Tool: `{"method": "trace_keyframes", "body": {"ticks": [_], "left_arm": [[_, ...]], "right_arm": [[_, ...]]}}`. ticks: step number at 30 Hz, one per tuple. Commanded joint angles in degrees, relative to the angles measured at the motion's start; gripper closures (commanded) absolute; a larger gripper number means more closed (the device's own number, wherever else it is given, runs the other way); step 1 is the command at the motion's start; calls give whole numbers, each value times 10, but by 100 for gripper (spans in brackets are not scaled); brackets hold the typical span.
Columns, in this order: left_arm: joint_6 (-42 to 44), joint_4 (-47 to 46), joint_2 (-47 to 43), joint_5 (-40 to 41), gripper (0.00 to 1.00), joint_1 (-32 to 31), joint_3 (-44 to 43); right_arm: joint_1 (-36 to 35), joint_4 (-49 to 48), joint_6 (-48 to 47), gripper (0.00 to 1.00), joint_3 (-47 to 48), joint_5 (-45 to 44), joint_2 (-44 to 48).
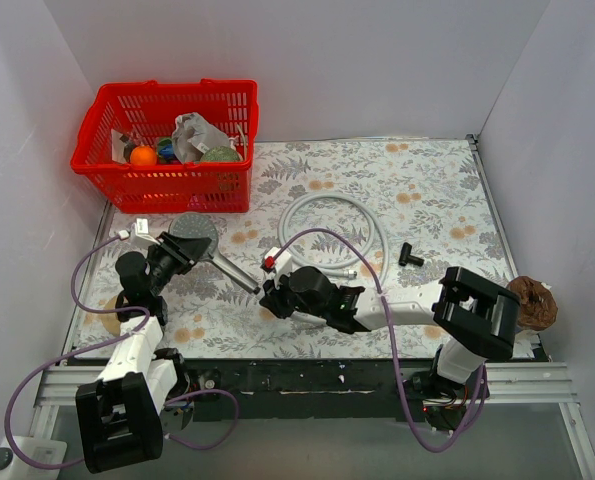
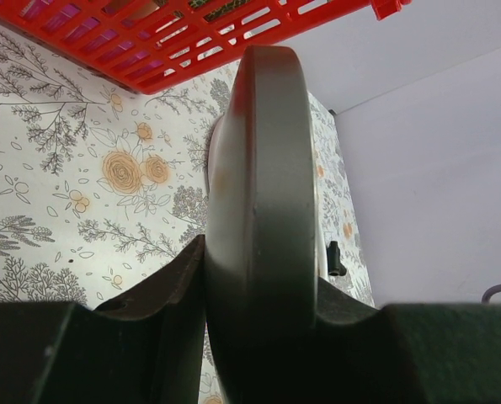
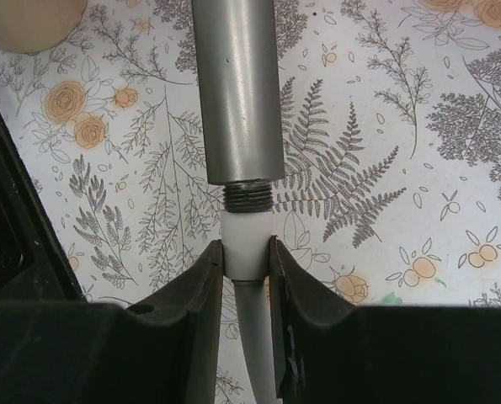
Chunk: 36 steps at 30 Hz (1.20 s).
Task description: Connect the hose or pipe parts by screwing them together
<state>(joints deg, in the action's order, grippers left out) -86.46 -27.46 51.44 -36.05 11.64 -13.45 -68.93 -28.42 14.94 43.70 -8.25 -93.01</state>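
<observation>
Currently your left end effector (image 2: 263, 278) clamps the shower head (image 2: 258, 151) by its round face while your right end effector (image 3: 247, 252) pinches the white end nut (image 3: 247, 236) of the hose (image 1: 327, 198) against the handle's (image 3: 237, 93) still-bare threads (image 3: 247, 198) over the bench (image 1: 437, 190), so parts are aligned but screwing remains.

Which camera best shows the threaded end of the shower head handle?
Right wrist: the threaded end fills the centre, meeting the white hose nut. Top external barely shows it at the right end effector; left wrist shows only the shower head's rim.
</observation>
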Motion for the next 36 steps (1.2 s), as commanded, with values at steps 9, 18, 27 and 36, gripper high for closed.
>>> {"method": "trace_keyframes", "body": {"ticks": [9, 18, 27, 36], "left_arm": [[0, -2, -6, -22, 100, -9, 10], [-11, -30, 10, -69, 100, -10, 12], [-66, -101, -5, -131, 100, -14, 44], [-116, -105, -12, -142, 100, -14, 43]], "right_arm": [[-2, -107, 4, 99, -27, -31, 64], [-1, -119, -6, 99, 2, -30, 52], [-2, -147, -1, 99, 27, -12, 39], [8, -313, 46, 99, -41, 17, 41]]}}
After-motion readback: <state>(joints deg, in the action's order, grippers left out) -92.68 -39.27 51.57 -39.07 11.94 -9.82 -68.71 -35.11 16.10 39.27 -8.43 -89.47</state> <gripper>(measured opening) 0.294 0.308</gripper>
